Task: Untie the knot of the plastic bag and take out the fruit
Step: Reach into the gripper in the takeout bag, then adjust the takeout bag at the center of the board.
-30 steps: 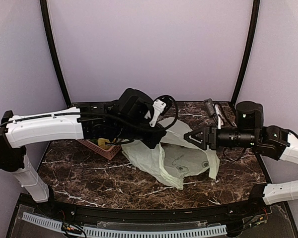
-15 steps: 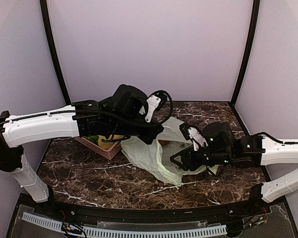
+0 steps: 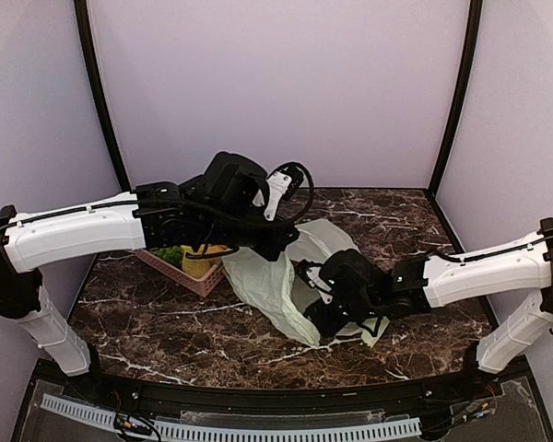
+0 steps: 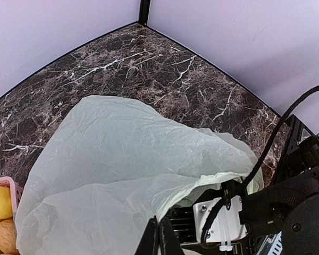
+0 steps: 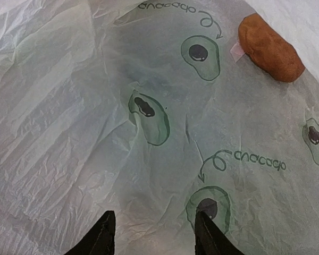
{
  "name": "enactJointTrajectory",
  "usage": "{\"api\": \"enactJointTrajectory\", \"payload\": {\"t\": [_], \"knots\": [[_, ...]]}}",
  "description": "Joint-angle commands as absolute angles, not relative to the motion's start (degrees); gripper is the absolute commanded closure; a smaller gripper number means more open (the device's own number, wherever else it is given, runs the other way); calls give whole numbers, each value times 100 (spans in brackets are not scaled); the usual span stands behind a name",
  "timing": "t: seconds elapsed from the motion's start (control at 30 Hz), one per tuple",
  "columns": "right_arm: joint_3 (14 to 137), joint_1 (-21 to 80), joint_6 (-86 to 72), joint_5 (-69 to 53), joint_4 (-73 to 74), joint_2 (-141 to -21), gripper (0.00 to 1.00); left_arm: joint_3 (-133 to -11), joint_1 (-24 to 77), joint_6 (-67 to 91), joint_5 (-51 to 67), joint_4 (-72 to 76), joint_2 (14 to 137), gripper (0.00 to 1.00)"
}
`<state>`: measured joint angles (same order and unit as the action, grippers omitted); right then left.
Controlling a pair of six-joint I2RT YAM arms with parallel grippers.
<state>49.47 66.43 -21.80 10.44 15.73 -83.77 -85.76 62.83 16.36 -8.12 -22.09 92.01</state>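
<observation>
The pale green plastic bag [image 3: 263,281] lies open in the middle of the table, with no knot in view. My left gripper [image 3: 284,241] is shut on the bag's upper rim and holds the mouth up; in the left wrist view its fingers [image 4: 158,240] pinch the film [image 4: 122,159]. My right gripper [image 3: 318,311] reaches into the bag's mouth. In the right wrist view it is open and empty [image 5: 154,236] over the bag's printed inner wall [image 5: 149,117]. One brown oval fruit [image 5: 270,47] lies inside the bag, ahead and to the right of the fingers. The other fruits are not seen in the bag.
A pink basket [image 3: 178,273] stands left of the bag, under my left arm, with yellow and green pieces in it; its corner also shows in the left wrist view [image 4: 5,183]. Lilac walls close the table at the back and sides. My right arm's wrist [image 4: 223,223] is close to my left fingers.
My right arm has swung down and left from the right side and pushed its open gripper into the bag's mouth. My left gripper keeps holding the rim, shifted slightly left.
</observation>
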Motion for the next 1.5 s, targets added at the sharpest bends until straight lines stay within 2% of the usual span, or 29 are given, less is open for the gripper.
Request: {"api": "enactJointTrajectory", "payload": {"t": [0.0,0.3,0.6,0.97,1.23,1.3,1.33,1.37,1.43,1.47], "knots": [[5262,6574,-2031,925,1469,-8812,52,-8528,6233,1683,-742,-2176,8905,99],[5155,5681,-2913,648,1504,-9076,49,-8387,6232,1369,-293,-2052,8771,99],[4751,5146,-3653,357,794,-8890,35,-8128,6338,1365,921,-1570,8778,99],[4520,4777,-3635,-549,27,-8657,17,-8884,7455,1194,1172,-876,9652,99],[4161,4777,-3658,-762,-277,-8415,11,-8944,7715,1377,1373,-342,9908,99],[3990,4774,-3696,-944,-488,-8375,10,-8940,7715,1357,1083,-460,9853,90],[3907,4772,-3729,-1028,-602,-8352,10,-8935,7716,1291,964,-598,9769,77],[3817,4772,-3765,-1100,-720,-8326,9,-8911,7717,1256,687,-664,9714,67],[3671,4772,-3822,-1198,-910,-8264,9,-8786,7700,1167,237,-889,9486,36],[3615,4772,-3841,-1225,-971,-8249,9,-8665,7662,1177,150,-928,9295,30]]}}
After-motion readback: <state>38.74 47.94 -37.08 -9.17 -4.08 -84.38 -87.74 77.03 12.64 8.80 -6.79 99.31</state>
